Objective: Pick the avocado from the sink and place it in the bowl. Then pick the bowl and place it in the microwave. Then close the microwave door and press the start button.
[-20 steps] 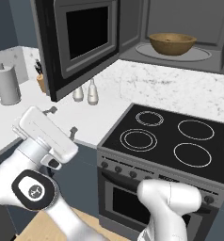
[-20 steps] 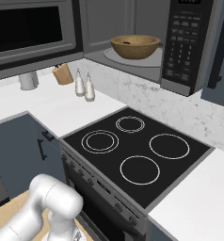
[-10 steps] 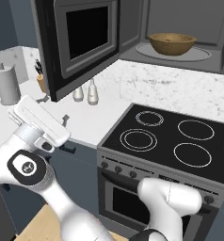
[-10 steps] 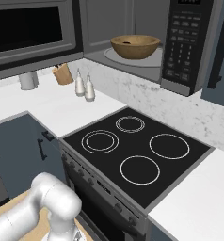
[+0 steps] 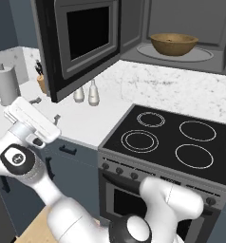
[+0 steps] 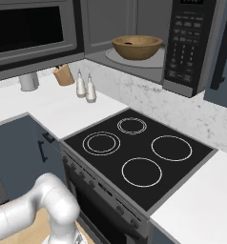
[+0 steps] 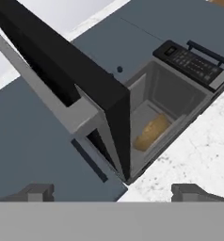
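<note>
The bowl [image 5: 174,43] sits on the round turntable inside the microwave [image 5: 181,28], so the placing step looks done; whether the avocado lies in it cannot be told here. The microwave door [image 5: 81,42] stands swung wide to the left of the cavity. Over the last second the arm has drawn back from the microwave and swung leftward, so that the white hand [image 5: 32,118] now hangs below the door's free edge, in front of the counter. This suggests a repositioning to push the door shut.

Right base view: the bowl [image 6: 137,46] rests in the open cavity, left of the keypad panel [image 6: 184,43]; a small dark shape shows on its inner wall, perhaps the avocado. Two white shakers [image 6: 85,87] stand on the counter below the door [image 6: 34,33].

Hand view: the gripper [image 7: 111,192] is spread wide and empty, looking up at the door [image 7: 71,94] edge-on, with the bowl [image 7: 151,132] beyond it inside the microwave.
</note>
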